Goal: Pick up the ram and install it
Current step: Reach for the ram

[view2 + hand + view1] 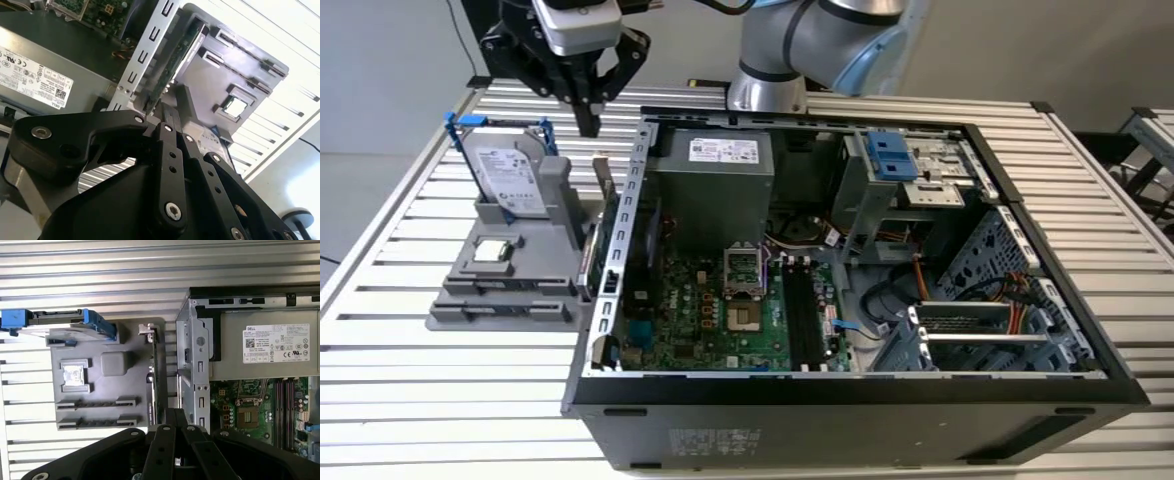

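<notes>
- Gray holder (507, 300), exterior view's left: an expansion card stands on edge along its case-side edge, not picked up yet.
- Gripper (591, 125) hovers high up near it, pinched narrow, holding nothing.
- Computer case (854, 388): memory slots (803, 320) look empty, so nothing's installed.

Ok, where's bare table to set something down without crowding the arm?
Bare table lies on the exterior view's left of the case, nearer the camera than the gray holder, plus a strip along the holder's outer side. Crowded: the gap between holder and case, where the expansion card stands below the tool.
</notes>
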Tool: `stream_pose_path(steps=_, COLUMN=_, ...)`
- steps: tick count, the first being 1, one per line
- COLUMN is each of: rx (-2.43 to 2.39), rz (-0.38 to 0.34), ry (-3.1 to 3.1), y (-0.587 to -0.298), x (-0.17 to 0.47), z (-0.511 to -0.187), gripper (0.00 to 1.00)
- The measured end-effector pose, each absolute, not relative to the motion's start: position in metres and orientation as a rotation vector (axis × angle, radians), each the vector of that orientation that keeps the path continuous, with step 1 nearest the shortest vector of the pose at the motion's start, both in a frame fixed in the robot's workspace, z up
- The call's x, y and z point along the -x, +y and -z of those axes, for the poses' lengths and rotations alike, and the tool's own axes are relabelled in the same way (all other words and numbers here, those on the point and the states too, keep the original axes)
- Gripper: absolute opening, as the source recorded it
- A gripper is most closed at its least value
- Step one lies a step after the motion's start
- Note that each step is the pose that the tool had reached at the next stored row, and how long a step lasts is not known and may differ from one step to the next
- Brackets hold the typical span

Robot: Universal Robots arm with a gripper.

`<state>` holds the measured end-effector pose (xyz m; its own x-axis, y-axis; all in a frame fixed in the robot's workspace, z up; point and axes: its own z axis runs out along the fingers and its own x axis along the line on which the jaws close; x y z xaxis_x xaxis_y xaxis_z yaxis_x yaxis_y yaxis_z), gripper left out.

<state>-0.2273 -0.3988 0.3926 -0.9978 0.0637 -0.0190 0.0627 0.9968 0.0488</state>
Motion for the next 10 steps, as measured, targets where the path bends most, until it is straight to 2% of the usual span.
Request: stream_pose_path(steps=10, rx=-0.097, rz=-0.075, ry=3.119, y=-0.399, x=0.247, z=-0.393, gripper=0.0)
